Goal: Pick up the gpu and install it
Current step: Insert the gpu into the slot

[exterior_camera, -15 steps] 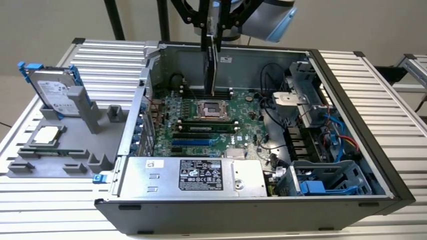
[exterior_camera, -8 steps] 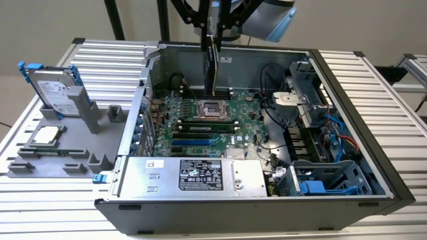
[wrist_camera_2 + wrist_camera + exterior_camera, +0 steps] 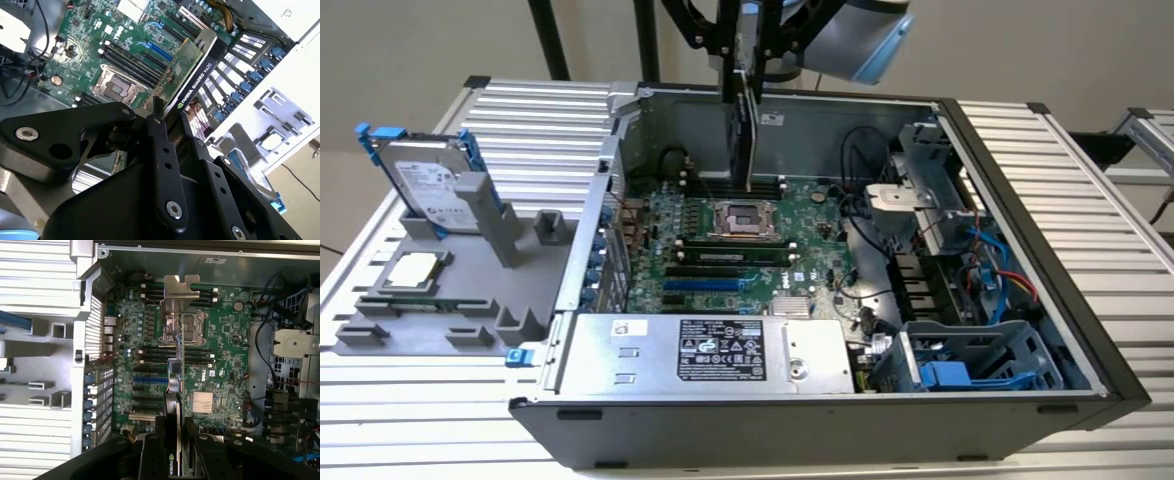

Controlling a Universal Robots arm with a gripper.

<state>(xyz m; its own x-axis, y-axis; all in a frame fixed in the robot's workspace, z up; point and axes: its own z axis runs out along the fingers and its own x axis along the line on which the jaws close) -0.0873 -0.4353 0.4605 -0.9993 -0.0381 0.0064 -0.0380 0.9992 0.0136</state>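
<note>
The gpu (image 3: 747, 130) hangs upright and edge-on inside the open computer case (image 3: 1014, 180), above the motherboard (image 3: 720, 250) near the empty processor socket (image 3: 744, 215). My gripper (image 3: 750, 55) is shut on the card's upper end. In the first wrist view the gpu (image 3: 179, 375) runs away from my gripper (image 3: 177, 445), with its silver bracket (image 3: 178, 295) at the far end over the socket. In the second wrist view the black cooler and green board of the gpu (image 3: 192, 75) stick out from between the black fingers (image 3: 159, 135), clear of the motherboard (image 3: 100, 30).
A power supply (image 3: 707, 350) and a drive cage (image 3: 974, 360) fill the case's near side. Cables (image 3: 1001, 270) lie on the exterior view's right. On that view's left, a grey fixture (image 3: 440, 300) carries a hard drive in a blue frame (image 3: 434, 185) and a square processor chip (image 3: 411, 272).
</note>
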